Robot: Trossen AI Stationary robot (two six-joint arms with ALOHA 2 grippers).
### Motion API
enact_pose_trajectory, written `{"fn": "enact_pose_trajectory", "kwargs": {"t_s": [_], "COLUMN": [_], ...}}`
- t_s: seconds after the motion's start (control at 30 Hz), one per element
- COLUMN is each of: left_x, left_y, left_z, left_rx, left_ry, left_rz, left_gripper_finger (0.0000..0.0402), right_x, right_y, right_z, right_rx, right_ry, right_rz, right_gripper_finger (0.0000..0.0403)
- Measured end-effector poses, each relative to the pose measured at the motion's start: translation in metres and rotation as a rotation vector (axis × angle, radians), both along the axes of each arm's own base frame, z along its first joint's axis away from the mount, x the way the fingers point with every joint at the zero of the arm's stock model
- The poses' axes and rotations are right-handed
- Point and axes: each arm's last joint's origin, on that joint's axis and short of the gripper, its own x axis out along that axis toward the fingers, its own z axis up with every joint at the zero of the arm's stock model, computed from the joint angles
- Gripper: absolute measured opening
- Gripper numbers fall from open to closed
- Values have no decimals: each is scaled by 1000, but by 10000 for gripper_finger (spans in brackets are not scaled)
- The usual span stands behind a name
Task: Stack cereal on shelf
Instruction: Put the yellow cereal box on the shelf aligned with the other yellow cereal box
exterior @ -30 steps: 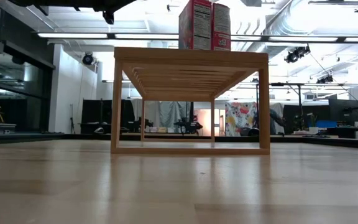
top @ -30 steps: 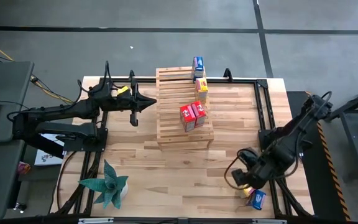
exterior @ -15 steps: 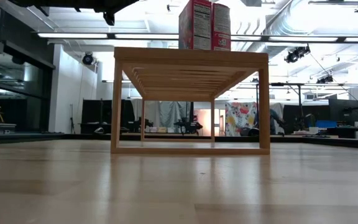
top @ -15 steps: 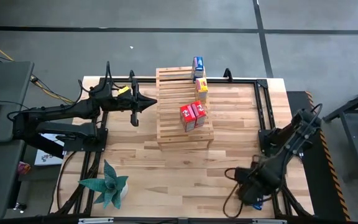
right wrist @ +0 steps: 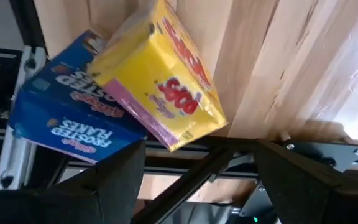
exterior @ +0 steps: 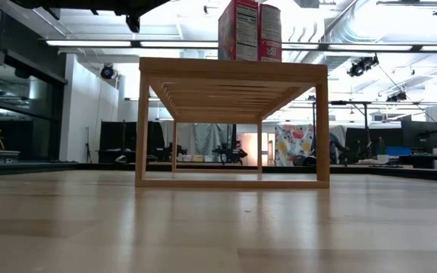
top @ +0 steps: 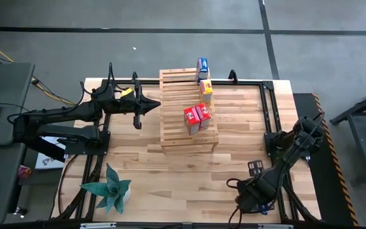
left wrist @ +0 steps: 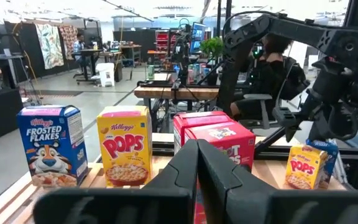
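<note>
The shelf (top: 189,111), a light-wood slatted rack, stands mid-table. On it stand a blue cereal box (top: 203,65), a yellow one (top: 206,89) and two red ones (top: 197,117). A further yellow box (right wrist: 160,81) and blue box (right wrist: 67,121) sit close together at the table's near right corner. My right gripper (right wrist: 197,180) hangs open above them, pointing steeply down, and touches neither. My left gripper (top: 152,104) is shut and empty, held level just left of the shelf and facing the boxes on it (left wrist: 126,146).
A teal plant (top: 110,187) stands near the table's near left corner. A black frame rail (right wrist: 185,158) runs along the table edge right beside the two corner boxes. Bare wood (top: 183,178) lies between the shelf and the near edge.
My right gripper has moved toward the table's near edge and down, rolling its wrist, and now hangs over the two corner boxes, hiding them in the high view. Its fingers have stayed open. The boxes have not moved.
</note>
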Motion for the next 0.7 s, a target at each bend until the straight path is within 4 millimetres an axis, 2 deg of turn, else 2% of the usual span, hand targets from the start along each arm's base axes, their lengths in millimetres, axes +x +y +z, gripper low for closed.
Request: {"fn": "enact_pose_trajectory", "kwargs": {"t_s": [0.27,0.7], "left_x": [0,0], "left_y": [0,0], "left_z": [0,0], "left_rx": [-59,2], "left_ry": [-5,-3], "left_rz": [-3,4], "left_gripper_finger": [3,3], "right_x": [-3,-9], "right_y": [5,12], "right_z": [0,-1], "right_rx": [41,18], "right_ry": [0,-70], "right_rz": [41,199], "right_gripper_finger": [291,291]}}
